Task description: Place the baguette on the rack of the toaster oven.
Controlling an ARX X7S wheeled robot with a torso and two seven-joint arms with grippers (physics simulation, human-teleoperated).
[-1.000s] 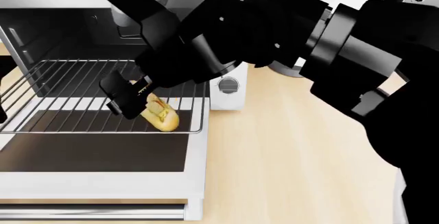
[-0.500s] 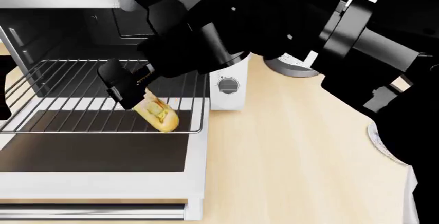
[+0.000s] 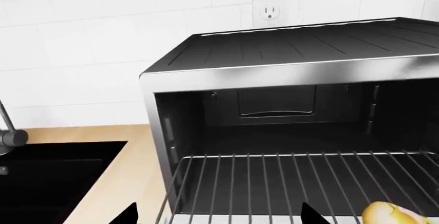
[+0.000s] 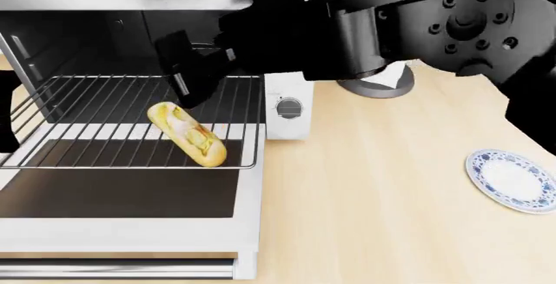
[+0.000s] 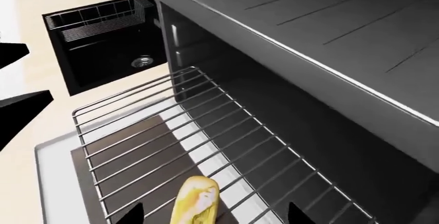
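Baguette (image 4: 187,134) lying free on the rack (image 4: 96,111), left of centre in the head view, long axis slanting from upper left to lower right. Just above and right, right gripper (image 4: 195,69) with jaws open and empty; nearer than the left arm. Left jaws apart too, only tips showing.

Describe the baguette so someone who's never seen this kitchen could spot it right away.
Find the big white toaster oven on the wooden counter, with its door folded down. A silver wire rack is pulled out over that door. Lying at an angle near the rack's front right corner is the baguette, a short golden-yellow loaf with pale, greenish patches, the only food in sight.
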